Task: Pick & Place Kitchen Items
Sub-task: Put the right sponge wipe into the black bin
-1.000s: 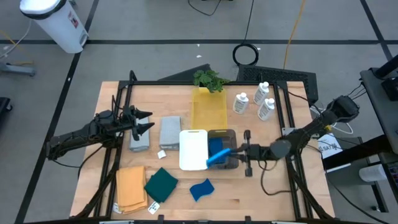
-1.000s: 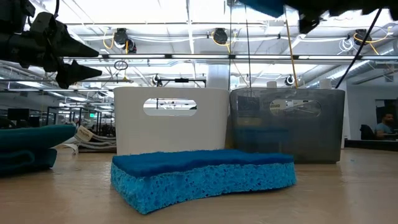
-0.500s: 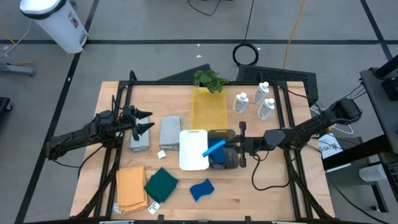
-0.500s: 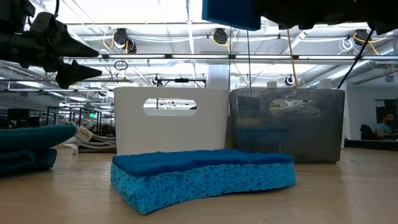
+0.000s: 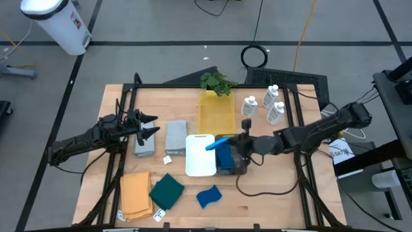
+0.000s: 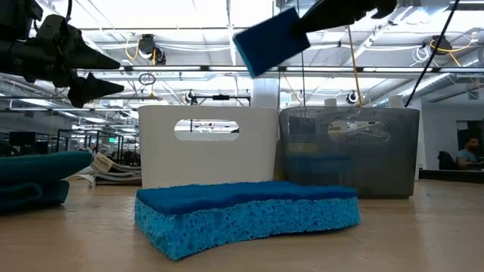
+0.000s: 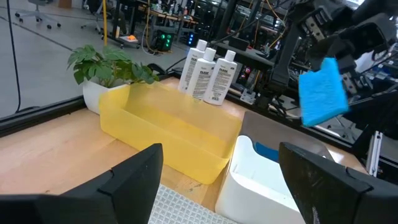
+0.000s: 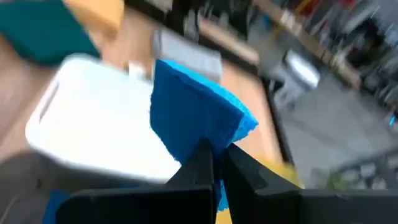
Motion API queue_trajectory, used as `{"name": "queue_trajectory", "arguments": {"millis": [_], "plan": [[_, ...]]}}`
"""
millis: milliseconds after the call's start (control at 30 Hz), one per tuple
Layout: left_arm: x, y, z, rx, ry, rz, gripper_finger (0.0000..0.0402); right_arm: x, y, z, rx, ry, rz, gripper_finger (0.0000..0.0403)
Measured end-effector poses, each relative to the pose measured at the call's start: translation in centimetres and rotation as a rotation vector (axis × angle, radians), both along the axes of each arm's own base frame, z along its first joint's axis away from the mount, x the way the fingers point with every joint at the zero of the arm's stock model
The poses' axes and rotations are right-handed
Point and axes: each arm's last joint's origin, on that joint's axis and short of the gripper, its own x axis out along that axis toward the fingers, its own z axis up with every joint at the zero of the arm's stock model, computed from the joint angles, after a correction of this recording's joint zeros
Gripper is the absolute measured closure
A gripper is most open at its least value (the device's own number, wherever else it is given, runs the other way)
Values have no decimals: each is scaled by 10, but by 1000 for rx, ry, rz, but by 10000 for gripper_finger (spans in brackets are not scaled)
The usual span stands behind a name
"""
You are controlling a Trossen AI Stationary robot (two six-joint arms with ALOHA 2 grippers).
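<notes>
My right gripper (image 5: 226, 144) is shut on a bright-blue sponge (image 5: 215, 143), held in the air over the seam between the white bin (image 5: 198, 164) and the grey bin (image 5: 239, 169). Another blue sponge (image 5: 226, 158) lies inside the grey bin. A third sponge (image 6: 246, 213) rests flat on the table at the near edge. My left gripper (image 5: 153, 127) stands open and level at the left, beside the grey cloth (image 5: 176, 136). The orange cloth (image 5: 135, 195) and the dark green cloth (image 5: 167, 191) lie at the near left. Three white bottles (image 5: 262, 106) stand at the far right. My right gripper pinches one end of the sponge (image 8: 202, 144) between its two fingers (image 8: 198, 163). The fingers come from the table's right, slanting a little downward. The sponge sticks out beyond the fingertips toward the left, tilted (image 6: 271, 39) and lifted clear of both bins.
A yellow bin (image 5: 215, 113) stands behind the white and grey bins, with a leafy plant (image 5: 217, 82) at its far end. Dark frame rails (image 5: 129, 109) run along the table's left and right sides. Bare wood shows at the near right (image 5: 270, 200).
My right gripper has gone level toward the far edge and a little left, tipping up from a steep downward slant and rolling. The sponge has swung with it from above the grey bin to above the seam with the white bin.
</notes>
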Motion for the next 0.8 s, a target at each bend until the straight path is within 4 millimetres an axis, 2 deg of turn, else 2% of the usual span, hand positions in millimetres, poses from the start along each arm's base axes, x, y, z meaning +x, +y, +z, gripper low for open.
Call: {"name": "queue_trajectory", "arguments": {"millis": [133,267,467,800], "plan": [[0,0,0,0,0,0,78,2,-3,21,47,220,-66,403],[0,0,0,0,1,0,78,4,-8,32,209,405,6,403],[0,0,0,0,1,0,78,7,-20,17,354,641,148,403],[0,0,0,0,0,0,78,31,-33,-14,364,761,156,403]]}}
